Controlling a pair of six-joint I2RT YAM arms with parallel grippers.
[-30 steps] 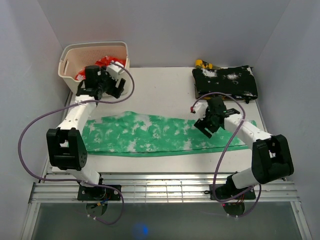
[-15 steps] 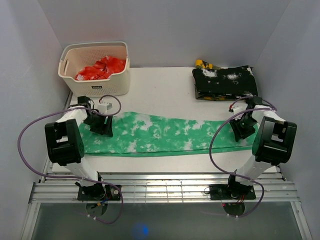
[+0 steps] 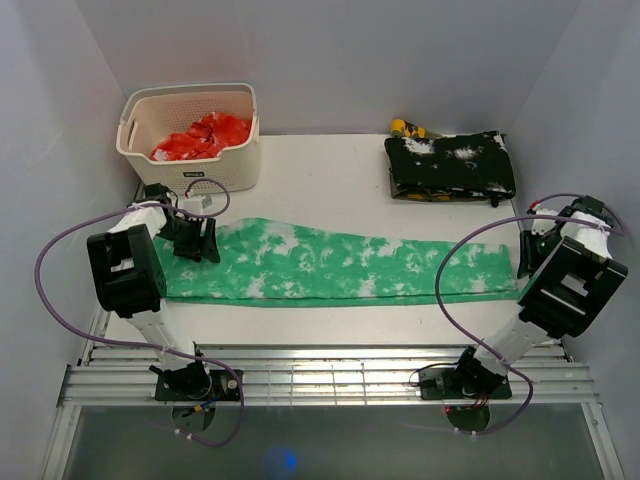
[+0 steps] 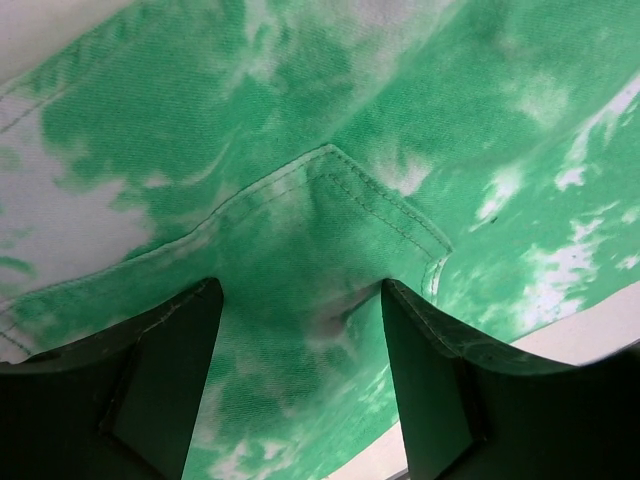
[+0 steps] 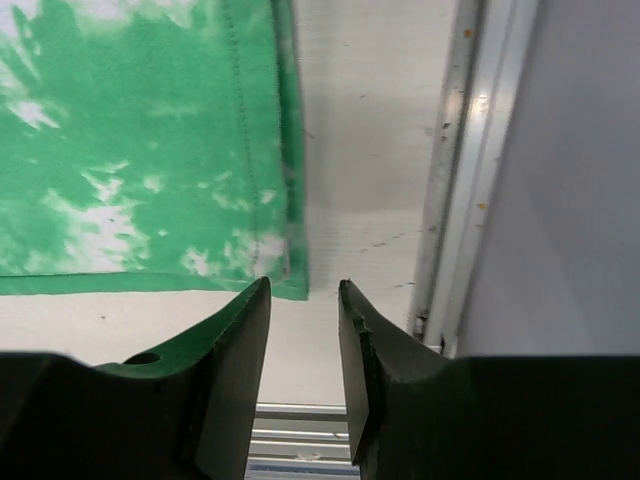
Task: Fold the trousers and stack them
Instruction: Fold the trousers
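Left end effector (image 4: 300,310) agape over trousers (image 4: 300,110) (empty)

the left arm (image 3: 125,275) and right arm (image 3: 570,285) have white links, boxy black joints, looping purple cables (image 3: 39,282) and dark wedge-shaped fingers (image 4: 150,390).

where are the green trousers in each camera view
Top external: the trousers lie stretched left to right across the middle of the table.
Left wrist: the trousers fill nearly the whole picture, a stitched pocket corner at centre.
Right wrist: the trousers fill the upper left, ending in a hem.
Shared landmark: the white table, bottom right in left wrist, right of the hem in right wrist.
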